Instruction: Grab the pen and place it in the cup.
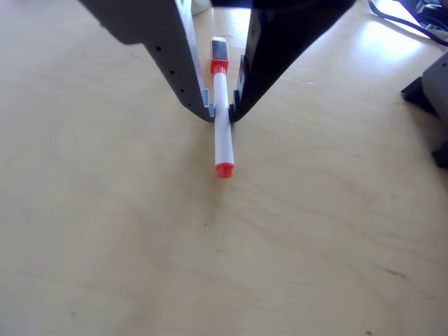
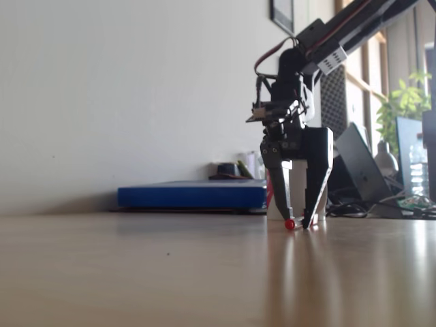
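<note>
On the wide wooden table (image 1: pixel 105 231), the gripper (image 1: pixel 222 112) stands with its tips down on the wood, one finger on each side of the pen (image 1: pixel 222 136), up against the white barrel, though I cannot tell if they are squeezing it yet, so this looks like the grab step. Next the fingers need to lift the pen and carry it to the white cup (image 2: pixel 297 191) standing behind the gripper in the fixed view. The pen runs from 12 o'clock down to its red plug at 6 o'clock in the other view, the gripper hides most of the cup, and the fingers touch the pen.
</note>
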Motion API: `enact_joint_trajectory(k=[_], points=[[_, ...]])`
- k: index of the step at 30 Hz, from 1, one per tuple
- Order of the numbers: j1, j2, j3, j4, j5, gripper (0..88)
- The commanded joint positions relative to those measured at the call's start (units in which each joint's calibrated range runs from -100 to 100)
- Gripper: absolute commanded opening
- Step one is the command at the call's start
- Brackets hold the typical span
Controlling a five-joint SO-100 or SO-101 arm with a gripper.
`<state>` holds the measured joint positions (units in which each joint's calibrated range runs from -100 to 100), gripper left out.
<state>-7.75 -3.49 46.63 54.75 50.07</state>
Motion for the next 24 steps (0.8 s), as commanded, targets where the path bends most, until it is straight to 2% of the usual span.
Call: enact_joint_trajectory(k=[1,8,15,21,24], points=[[0.2,0.0,-0.8,-0.3,-1.2,1.2],[0.4,-0.9,-2.0,-0.8,-1.4,1.2],[2.7,-5.7,-18.0,-0.9,-1.5,1.2],[9.0,-10.4,-28.6,-9.6,-7.9,1.2],[13.2,-11.9,-28.7,-13.8,-13.4,1.2]])
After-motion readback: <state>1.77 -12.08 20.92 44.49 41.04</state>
